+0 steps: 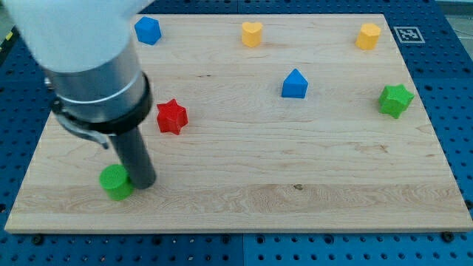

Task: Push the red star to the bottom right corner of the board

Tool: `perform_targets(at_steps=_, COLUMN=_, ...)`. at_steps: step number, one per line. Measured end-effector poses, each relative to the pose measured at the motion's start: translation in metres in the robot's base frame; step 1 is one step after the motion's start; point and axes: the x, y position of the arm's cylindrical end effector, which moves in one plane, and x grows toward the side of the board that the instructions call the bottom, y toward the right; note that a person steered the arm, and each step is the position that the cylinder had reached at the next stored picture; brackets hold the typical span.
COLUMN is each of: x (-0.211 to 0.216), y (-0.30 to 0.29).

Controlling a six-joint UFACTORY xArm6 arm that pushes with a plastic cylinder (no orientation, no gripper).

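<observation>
The red star (171, 116) lies on the wooden board (295, 185) left of the middle. My tip (143, 182) rests on the board below and to the left of the star, clearly apart from it. The tip is right beside a green round block (115, 182), at its right edge, touching or nearly touching. The arm's grey body (81, 52) fills the view's top left and hides that part of the board.
A blue block (148, 30), a yellow heart-like block (252, 33) and a yellow hexagon (368, 35) sit along the top edge. A blue house-shaped block (294, 84) is right of centre. A green star (395, 100) is near the right edge.
</observation>
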Motion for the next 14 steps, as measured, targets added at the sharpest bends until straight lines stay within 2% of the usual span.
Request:
perform_targets(at_steps=1, x=0.000, y=-0.016)
perform_targets(at_steps=2, x=-0.024, y=-0.016)
perform_targets(at_steps=4, x=-0.076, y=-0.072)
perform_targets(at_steps=5, x=-0.097, y=-0.072)
perform_targets(at_steps=9, x=-0.103, y=-0.072)
perform_targets(at_steps=11, x=-0.126, y=-0.069)
perform_targets(at_steps=12, x=-0.135, y=-0.041)
perform_targets(at_steps=13, x=-0.132, y=0.022)
perform_targets(at_steps=14, x=-0.110, y=0.085)
